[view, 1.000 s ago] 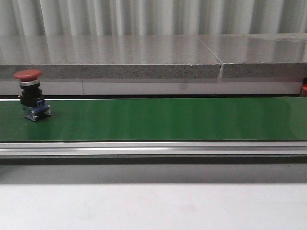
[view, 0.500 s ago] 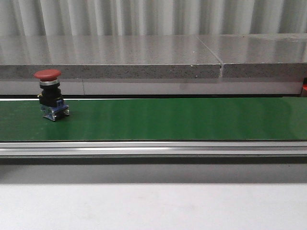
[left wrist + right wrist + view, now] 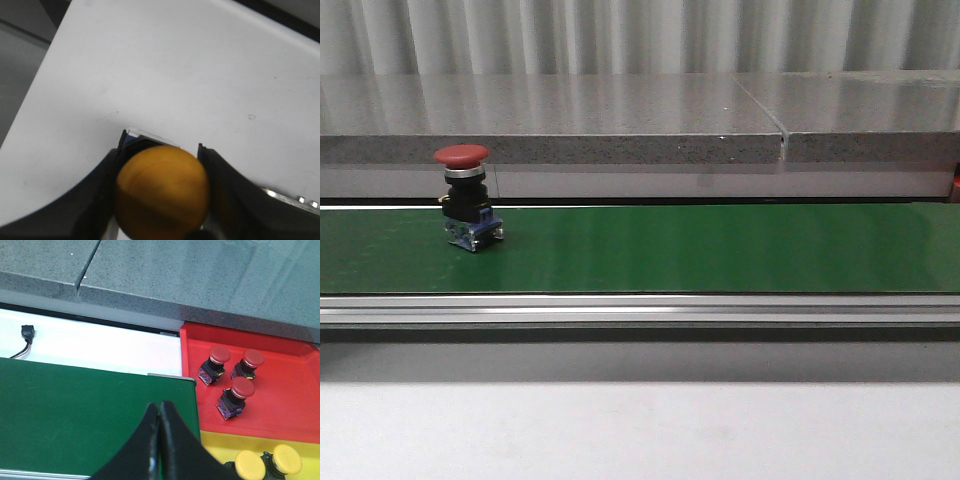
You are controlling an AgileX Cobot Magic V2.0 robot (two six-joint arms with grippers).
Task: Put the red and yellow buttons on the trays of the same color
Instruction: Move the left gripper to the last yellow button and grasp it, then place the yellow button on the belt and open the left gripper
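Lowest in the front frame, a pale table top [image 3: 640, 430]; above it a silver rail [image 3: 640, 312] running the full width; beyond that, a green belt [image 3: 740, 250] spanning the frame from edge to edge. On the belt, left of centre, the red button [image 3: 466, 198], upright, with its red mushroom cap on top, a black body and a blue and silver base touching the green surface. Farther back, a grey stone ledge [image 3: 570, 120] with a seam right of centre, and at the top of the frame a ribbed wall [image 3: 620, 35]. No arms visible in this frame. Through the left wrist camera, the left gripper [image 3: 161, 150] clenched on a yellow button [image 3: 162, 195], its orange-yellow cap wedged between the two black fingers [image 3: 95, 200] and touching both, over a white surface [image 3: 175, 65]. Through the right wrist camera, the right gripper [image 3: 160, 407] pressed fully together with nothing between its tips, hanging over the green belt's end. Just beyond that end, a yellow tray [image 3: 220, 442] holding two yellow buttons [image 3: 250, 464], and touching it on the far side a red tray [image 3: 285, 405] holding three red buttons [image 3: 235, 396], all upright and close together. Behind the belt, a black cable [image 3: 25, 340] lying on white, then the grey stone.
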